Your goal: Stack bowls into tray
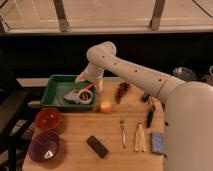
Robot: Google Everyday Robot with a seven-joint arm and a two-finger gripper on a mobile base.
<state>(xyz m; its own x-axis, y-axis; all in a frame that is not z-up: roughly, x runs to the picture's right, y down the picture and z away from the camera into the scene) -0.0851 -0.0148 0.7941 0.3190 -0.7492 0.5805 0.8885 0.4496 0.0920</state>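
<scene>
Camera view, one arm only. The arm (131,70) comes in from the robot body at approx 3 o'clock, elbows up near 12, then drops w/ the wrist toward the tray (50,86). The gripper (89,86) is well above the tray, over its right half. It's open and not gripping anything; grey and orange bits blur together there. A pale ring-like thing (87,97) sits below the gripper, at its 7 o'clock. It's not touched.

The tray is green, rectangular, sloped sides, on the wooden table (75,130) at approx 10 o'clock from table centre, its long side along the far edge.

Neither bowl is in the tray. The orange-red bowl (48,119) stands upright on the table at the tray's 6 o'clock, just beside the near rim, apart from it. The purple bowl (45,147) is at the orange-red bowl's 6 o'clock, near the table's front-left corner, close to it but not nested; something small and pale lies inside.

Other bits on the table:
- orange ball-like item (105,107), approx 4 o'clock from the tray
- dark red grape bunch (121,91), at the tray's 3 o'clock
- fork (122,133), near centre-front, tines pointing to 12
- black flat block (97,146), at the fork's 8 o'clock
- pale yellowish item (140,138), just right of the fork
- blue pad (158,142), at the right edge, partly against the robot body
</scene>
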